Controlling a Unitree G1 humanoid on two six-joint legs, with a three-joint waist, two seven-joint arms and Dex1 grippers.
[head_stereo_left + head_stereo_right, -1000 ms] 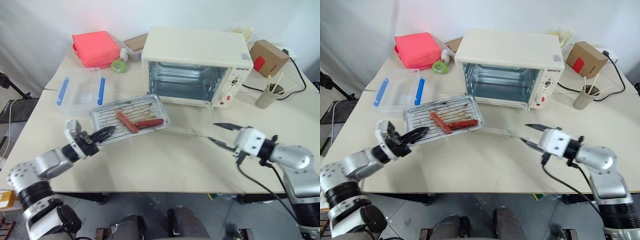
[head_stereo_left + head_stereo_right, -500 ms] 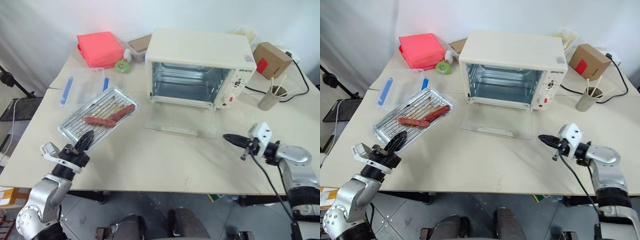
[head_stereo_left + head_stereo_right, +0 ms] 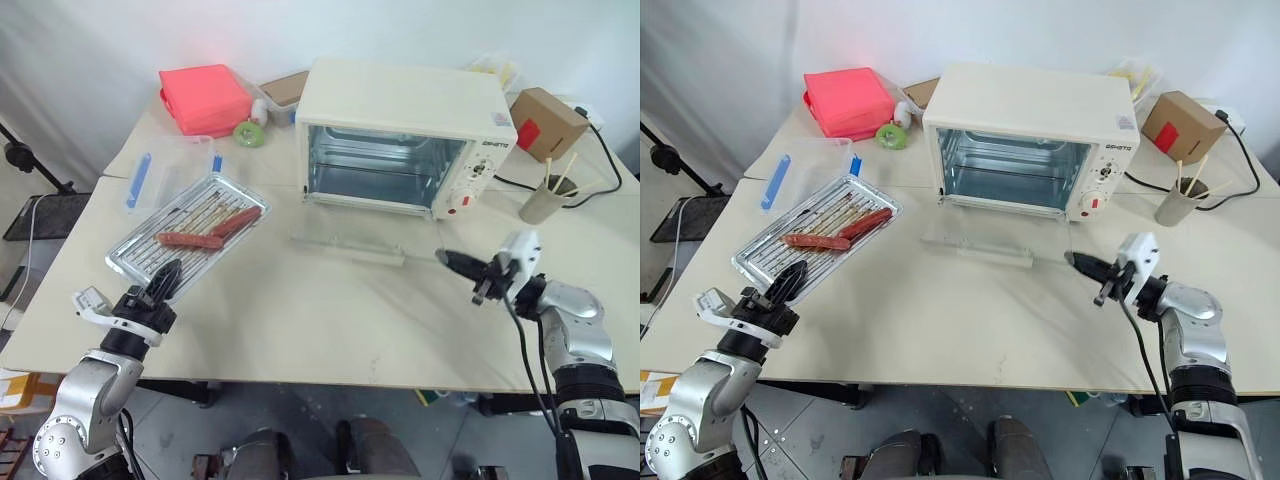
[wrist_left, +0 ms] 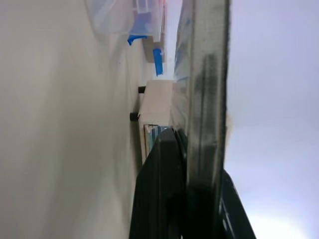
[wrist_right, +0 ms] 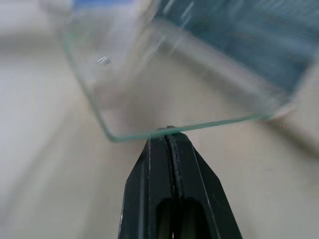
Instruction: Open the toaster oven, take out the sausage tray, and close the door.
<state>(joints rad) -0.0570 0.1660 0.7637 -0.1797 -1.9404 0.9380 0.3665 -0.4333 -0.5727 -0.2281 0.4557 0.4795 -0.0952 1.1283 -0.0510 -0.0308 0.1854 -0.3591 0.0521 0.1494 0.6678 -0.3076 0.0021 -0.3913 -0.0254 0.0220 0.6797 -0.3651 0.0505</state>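
Note:
The cream-white toaster oven (image 3: 405, 110) stands at the back middle of the table with its cavity showing. Its glass door (image 3: 350, 245) hangs down in front, tilted a little above the tabletop. My right gripper (image 3: 447, 258) is shut, and its fingertips (image 5: 168, 135) touch the door's right front edge. At the left, the silver sausage tray (image 3: 150, 255) carries red sausages (image 3: 205, 232). My left gripper (image 3: 167, 273) is shut on the tray's near corner, and the tray's rim (image 4: 204, 74) runs between its fingers (image 4: 164, 189).
A clear plastic box with blue clips (image 3: 170, 170) lies behind the tray, with a red box (image 3: 205, 97) and a green tape roll (image 3: 249, 134) beyond it. A cardboard box (image 3: 545, 120) and a cup of sticks (image 3: 543, 203) stand at the right, beside a black cable.
My left gripper carried the tray from in front of the oven to the left, then held still. My right gripper shut and reached the door's corner. The door rose from flat.

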